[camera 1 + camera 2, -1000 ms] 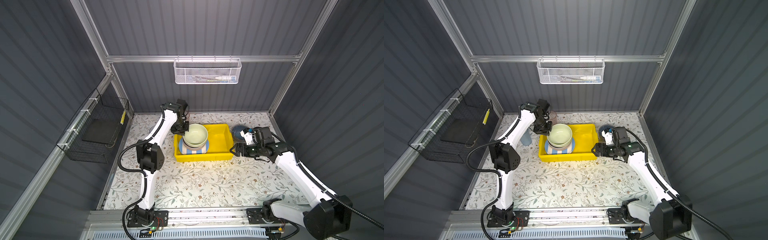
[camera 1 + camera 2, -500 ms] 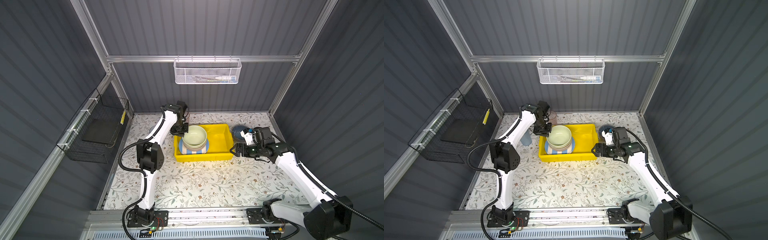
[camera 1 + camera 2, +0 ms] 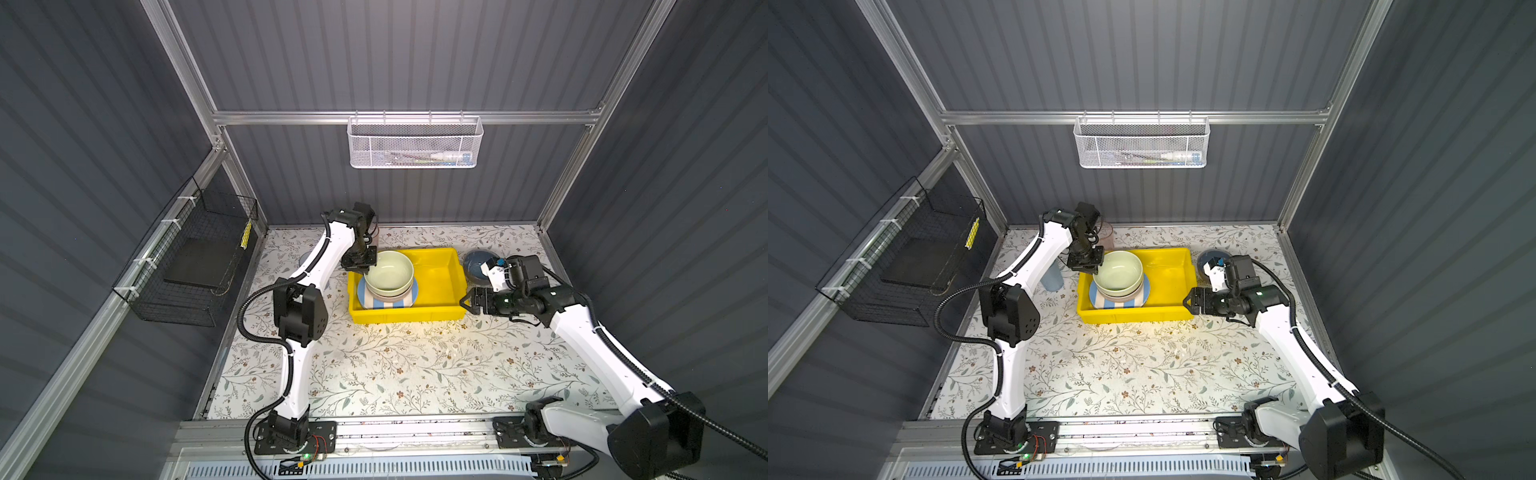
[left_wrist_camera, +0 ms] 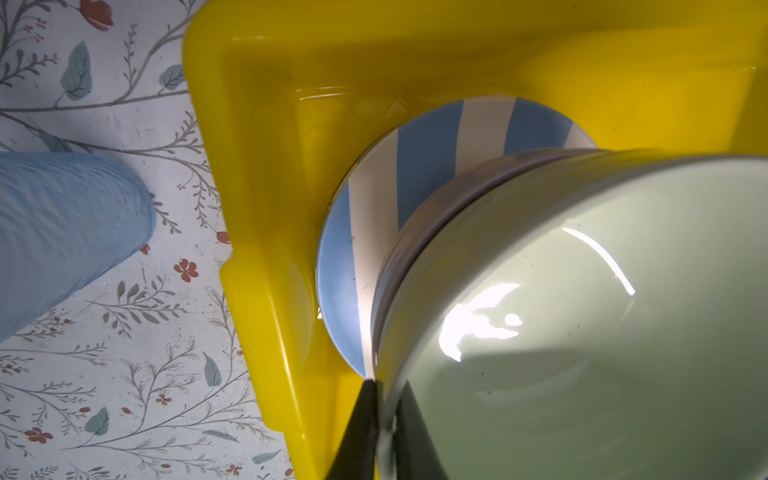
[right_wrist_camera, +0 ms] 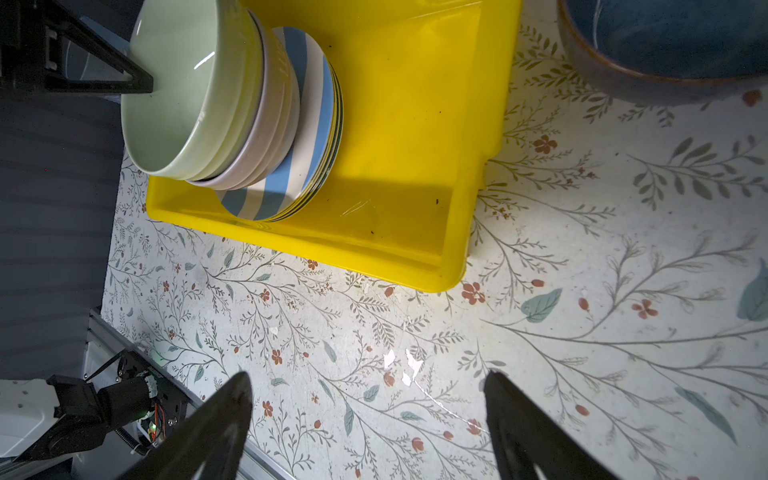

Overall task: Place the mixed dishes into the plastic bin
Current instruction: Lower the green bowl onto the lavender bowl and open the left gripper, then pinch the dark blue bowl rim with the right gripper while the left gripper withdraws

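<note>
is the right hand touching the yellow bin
Apart. The right wrist view shows the right hand open over the tablecloth, with bare cloth between its fingertips and the yellow bin at its near corner.

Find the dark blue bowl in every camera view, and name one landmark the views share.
In a top view: dark blue bowl on the table, right of the yellow bin.
In a top view: same spot.
Left wrist: not in it.
Right wrist: beside the bin, cut by the frame edge.
Shared landmark: the yellow bin.
</note>
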